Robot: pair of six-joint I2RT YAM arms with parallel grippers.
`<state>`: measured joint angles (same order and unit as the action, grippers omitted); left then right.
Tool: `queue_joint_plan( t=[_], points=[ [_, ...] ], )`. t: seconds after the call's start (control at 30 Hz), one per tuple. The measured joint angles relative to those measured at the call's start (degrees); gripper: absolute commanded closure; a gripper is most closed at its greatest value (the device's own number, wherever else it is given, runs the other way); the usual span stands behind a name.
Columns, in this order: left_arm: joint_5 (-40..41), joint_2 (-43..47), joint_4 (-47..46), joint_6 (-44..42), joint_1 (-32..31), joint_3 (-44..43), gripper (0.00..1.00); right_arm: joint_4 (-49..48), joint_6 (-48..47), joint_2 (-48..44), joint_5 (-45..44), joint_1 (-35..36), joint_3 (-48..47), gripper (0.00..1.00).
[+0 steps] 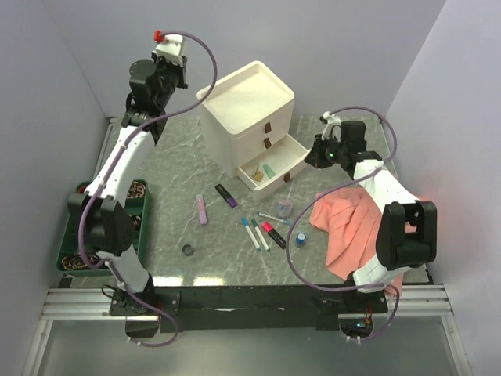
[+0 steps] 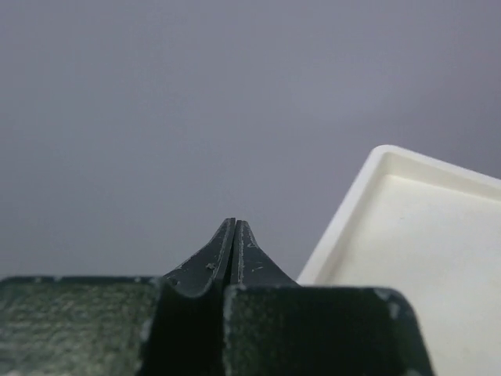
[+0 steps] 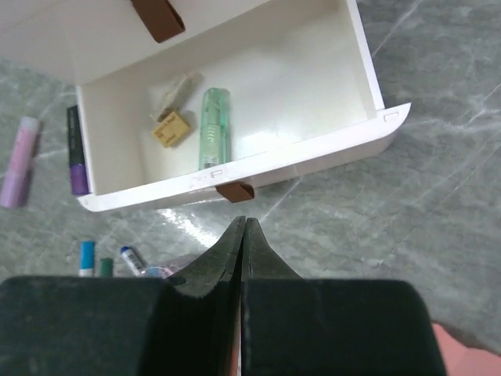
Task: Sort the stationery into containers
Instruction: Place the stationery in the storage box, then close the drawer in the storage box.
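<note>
The cream-white drawer box (image 1: 246,110) stands at the back centre with its bottom drawer (image 1: 291,149) pulled out. In that drawer lie a green highlighter (image 3: 213,129) and a small tan item (image 3: 171,128). On the table in front lie a purple highlighter (image 1: 227,196), a lilac highlighter (image 1: 203,209), two blue-capped pens (image 1: 255,233), a red-and-black marker (image 1: 273,234), a clear tape roll (image 1: 284,207), a blue-capped vial (image 1: 300,239) and a dark disc (image 1: 189,251). My right gripper (image 3: 244,223) is shut and empty, just in front of the drawer's brown tab (image 3: 235,190). My left gripper (image 2: 235,225) is shut and empty, raised beside the box's tray top (image 2: 415,258).
A salmon-pink cloth (image 1: 352,223) lies at the right, under my right arm. A green crate (image 1: 74,262) with dark items stands at the table's left edge. Grey walls close in the back and both sides.
</note>
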<state>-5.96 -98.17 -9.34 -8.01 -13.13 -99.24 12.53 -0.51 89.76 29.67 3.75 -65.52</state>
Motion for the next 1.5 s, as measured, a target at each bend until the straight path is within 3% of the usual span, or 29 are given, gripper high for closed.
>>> queue_joint_plan(
  t=[0.27,0.5,0.87,1.3,1.5],
  points=[
    [0.7,-11.0,0.0,6.3,4.0,-5.0,0.99,1.5,-3.5,8.2,-2.0,0.6,-2.5,1.00],
    [-3.8,-18.1,2.5,15.1,9.0,-11.9,0.99,1.2,-4.9,8.8,-6.1,3.7,-2.4,1.00],
    [-7.0,-18.1,3.3,18.3,7.8,-11.6,0.99,1.9,-5.4,13.4,-6.7,4.8,-3.7,1.00],
    [-7.4,-13.1,5.8,17.5,7.0,-6.1,0.99,3.7,-3.3,21.5,-6.3,8.3,-16.3,1.00],
    [-7.4,-9.9,6.4,17.1,7.0,-3.0,0.99,0.1,-0.3,23.8,-6.0,10.6,-19.2,1.00]
  ],
)
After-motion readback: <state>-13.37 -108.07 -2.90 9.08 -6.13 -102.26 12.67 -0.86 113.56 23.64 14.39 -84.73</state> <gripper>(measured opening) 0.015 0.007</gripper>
